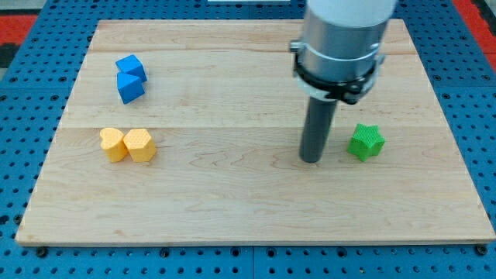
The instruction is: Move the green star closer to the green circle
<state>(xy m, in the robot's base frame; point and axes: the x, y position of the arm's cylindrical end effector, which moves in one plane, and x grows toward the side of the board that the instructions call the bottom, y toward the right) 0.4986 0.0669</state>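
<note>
A green star (366, 142) lies on the wooden board (248, 209) at the view's right, about mid-height. My tip (311, 160) rests on the board just to the left of the star, a short gap apart and slightly lower in the view. The rod rises from it into the grey arm body (341, 39) at the view's top. No green circle shows in the view; the arm body hides part of the board's top right.
Two blue blocks (130, 77) sit touching at the view's upper left. A yellow heart (113, 144) and a yellow hexagon (140, 145) sit side by side at the left. Blue pegboard (23, 116) surrounds the board.
</note>
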